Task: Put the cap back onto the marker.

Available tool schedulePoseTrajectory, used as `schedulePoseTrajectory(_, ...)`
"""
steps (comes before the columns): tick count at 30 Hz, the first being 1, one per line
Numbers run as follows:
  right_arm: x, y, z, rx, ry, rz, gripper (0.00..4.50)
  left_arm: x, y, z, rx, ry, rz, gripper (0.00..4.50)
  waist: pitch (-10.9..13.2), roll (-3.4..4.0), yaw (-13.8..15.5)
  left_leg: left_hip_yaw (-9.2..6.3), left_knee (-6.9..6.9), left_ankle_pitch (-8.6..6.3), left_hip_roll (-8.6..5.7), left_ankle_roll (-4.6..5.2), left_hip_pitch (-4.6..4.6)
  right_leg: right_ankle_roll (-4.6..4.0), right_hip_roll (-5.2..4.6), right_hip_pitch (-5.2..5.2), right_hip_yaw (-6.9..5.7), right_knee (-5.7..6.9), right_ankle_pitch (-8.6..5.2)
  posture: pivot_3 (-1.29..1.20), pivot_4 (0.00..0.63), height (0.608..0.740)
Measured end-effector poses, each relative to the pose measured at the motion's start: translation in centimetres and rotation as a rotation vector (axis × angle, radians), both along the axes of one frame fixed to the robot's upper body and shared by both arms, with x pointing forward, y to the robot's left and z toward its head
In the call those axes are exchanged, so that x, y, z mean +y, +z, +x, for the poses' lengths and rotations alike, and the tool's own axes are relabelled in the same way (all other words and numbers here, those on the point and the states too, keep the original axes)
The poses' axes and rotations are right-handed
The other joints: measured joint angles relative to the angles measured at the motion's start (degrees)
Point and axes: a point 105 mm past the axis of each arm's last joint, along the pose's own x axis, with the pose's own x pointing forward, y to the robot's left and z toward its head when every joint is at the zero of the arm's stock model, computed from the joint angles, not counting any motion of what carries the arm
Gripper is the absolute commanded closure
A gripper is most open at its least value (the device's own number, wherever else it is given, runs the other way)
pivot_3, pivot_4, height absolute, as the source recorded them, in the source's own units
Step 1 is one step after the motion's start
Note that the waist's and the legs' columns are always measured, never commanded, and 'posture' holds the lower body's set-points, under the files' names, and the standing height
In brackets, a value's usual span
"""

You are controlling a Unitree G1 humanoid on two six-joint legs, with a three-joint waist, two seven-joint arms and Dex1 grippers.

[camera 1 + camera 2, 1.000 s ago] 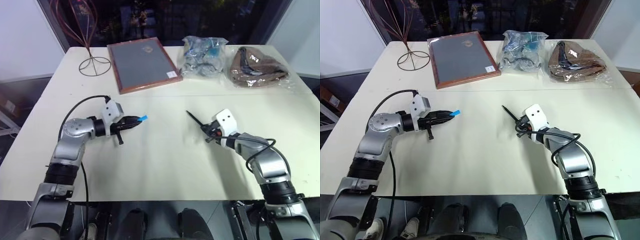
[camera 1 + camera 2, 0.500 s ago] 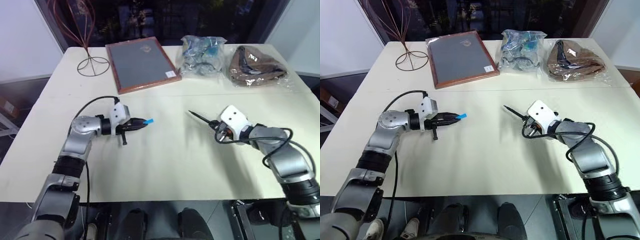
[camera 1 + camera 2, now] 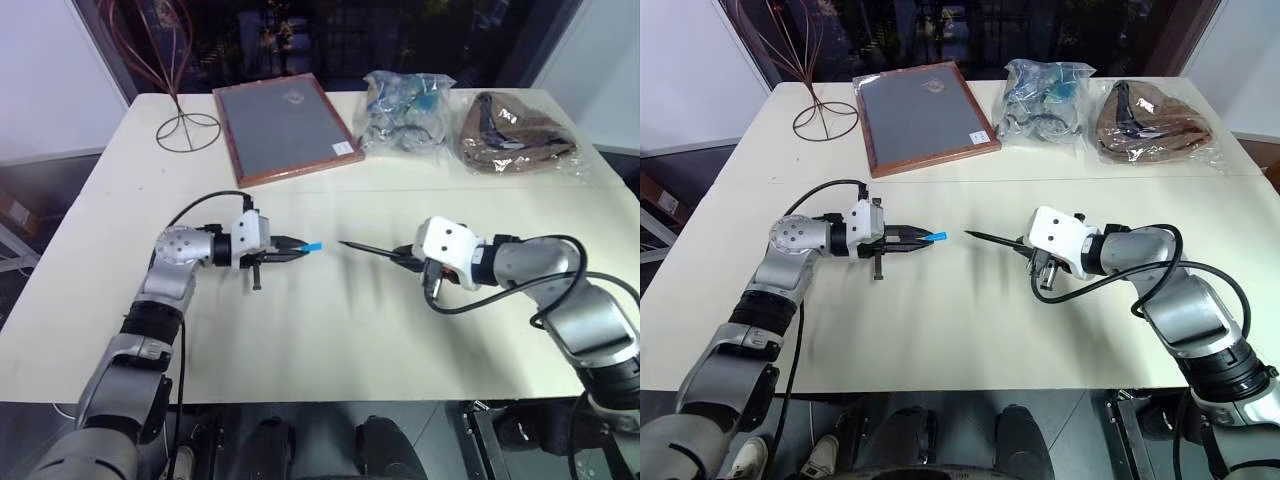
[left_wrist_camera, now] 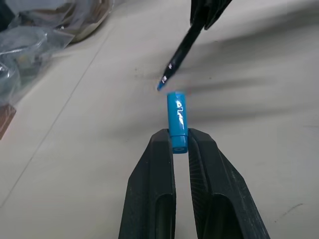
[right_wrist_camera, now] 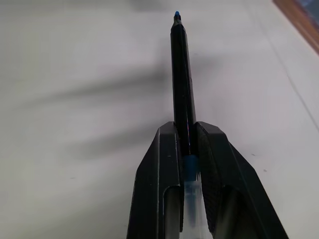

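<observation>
I see the left tool point(image 4: 179, 142) clamped on the cap point(image 4: 177, 119). Right tool point(image 5: 187, 142) grips the marker point(image 5: 182, 84). Tip just beside cap, not touching, mid-counter point(image 3: 330, 340).

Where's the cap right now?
In the left eye view the cap sits pinched in the left end effector, left of table centre, its open end just short of the marker tip.

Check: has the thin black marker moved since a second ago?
Yes. The thin black marker, clamped in the right pincer, has swung toward the small light-blue plastic cap; its tip was below the wooden frame's right corner.
</observation>
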Motion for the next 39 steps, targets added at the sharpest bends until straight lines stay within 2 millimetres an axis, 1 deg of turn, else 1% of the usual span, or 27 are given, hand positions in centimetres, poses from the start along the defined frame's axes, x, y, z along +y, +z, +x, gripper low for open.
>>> schedulePoseTrajectory(7,0.6,0.3,-0.1,-0.004,0.047,-0.016,4.44,-0.1,0.3,-0.1,-0.061,-0.027,0.030,4.50,0.0,0.00,0.0,0.00,0.00,0.00,0.00,0.00,0.00,0.00,0.00,-0.01,0.00,0.00,0.00,0.00,0.150,0.740)
schedulePoseTrajectory(18,1.0,0.7,-0.2,0.000,0.076,-0.024,4.44,0.3,-0.3,-0.1,-0.069,-0.028,0.065,4.50,0.0,0.00,0.0,-0.01,0.00,0.00,0.00,0.00,0.00,0.00,0.00,-0.04,0.00,0.00,0.00,0.00,0.150,0.740)
schedulePoseTrajectory(39,1.8,1.1,-0.9,0.017,0.102,-0.013,4.44,0.3,-0.4,-0.1,-0.122,-0.030,0.084,4.50,0.0,0.00,0.0,-0.02,-0.01,0.00,0.00,0.00,0.00,0.00,-0.01,-0.05,0.00,0.00,0.00,0.00,0.150,0.740)
